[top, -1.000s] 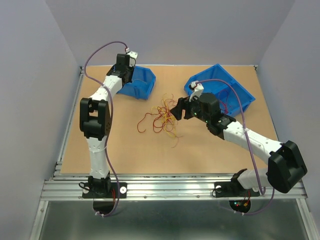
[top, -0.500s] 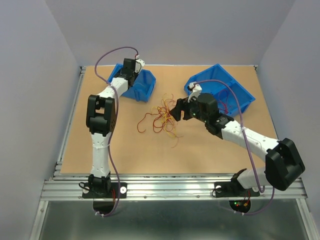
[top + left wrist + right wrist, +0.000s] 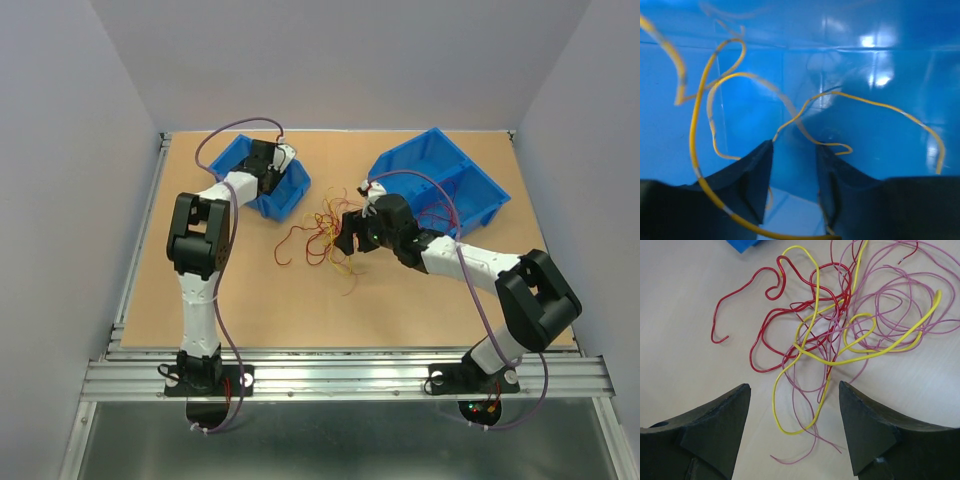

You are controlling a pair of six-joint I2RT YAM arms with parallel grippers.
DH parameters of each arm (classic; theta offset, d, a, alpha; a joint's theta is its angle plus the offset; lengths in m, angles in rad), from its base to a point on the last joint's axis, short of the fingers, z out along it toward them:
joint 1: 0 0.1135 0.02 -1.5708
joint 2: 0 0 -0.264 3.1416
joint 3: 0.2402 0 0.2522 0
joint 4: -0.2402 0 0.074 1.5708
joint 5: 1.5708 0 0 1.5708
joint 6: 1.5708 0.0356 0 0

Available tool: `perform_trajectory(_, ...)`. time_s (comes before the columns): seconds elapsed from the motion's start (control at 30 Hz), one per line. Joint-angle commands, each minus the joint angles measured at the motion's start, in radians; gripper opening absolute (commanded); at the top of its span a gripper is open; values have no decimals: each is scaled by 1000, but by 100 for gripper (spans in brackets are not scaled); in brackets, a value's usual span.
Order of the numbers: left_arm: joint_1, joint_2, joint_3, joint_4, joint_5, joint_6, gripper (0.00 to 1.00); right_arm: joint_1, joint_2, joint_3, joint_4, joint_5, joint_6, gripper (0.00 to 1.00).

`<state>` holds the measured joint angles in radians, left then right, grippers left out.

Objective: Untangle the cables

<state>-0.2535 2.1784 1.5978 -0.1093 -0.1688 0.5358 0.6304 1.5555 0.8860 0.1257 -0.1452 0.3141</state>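
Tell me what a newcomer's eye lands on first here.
First, the tangle of red, yellow and pink cables in the middle of the table, with the right pincer open right over it. Then the left pincer, down inside the small blue bin at the far left, with yellow strands curling past its fingers.

2 robot arms reach out from their bases, both grippers unclenched.
The left arm (image 3: 200,235) stretches far forward with its elbow raised, and the left gripper (image 3: 794,145) has its fingers narrowly parted. The right arm (image 3: 470,262) lies low, angled inward, and the right gripper (image 3: 794,387) is spread wide.
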Motion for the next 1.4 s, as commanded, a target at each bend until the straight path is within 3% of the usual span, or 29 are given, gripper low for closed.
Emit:
perform_trajectory(0.0,0,-179,-65,97,11,-26,54,12,-25,60,26,15,0,76)
perform_trajectory(0.37,0,-388,-170,158,3,-108,67,11,-32,59,23,15,-3,76)
perform_trajectory(0.43,0,-400,-173,161,-27,-150,75,11,-32,59,23,16,-3,76)
perform_trajectory(0.57,0,-433,-209,198,-34,-166,82,11,-40,59,22,21,-3,76)
perform_trajectory(0.93,3,-203,-3,214,-86,-125,80,12,-41,59,22,19,-6,76)
perform_trajectory(1.03,2,-154,50,221,-103,-122,72,11,-38,60,22,15,-6,76)
perform_trajectory(1.13,2,-102,105,209,-141,-122,69,12,-40,59,22,13,-7,76)
perform_trajectory(1.37,8,-29,155,207,-161,-119,43,12,-44,59,22,12,-7,76)
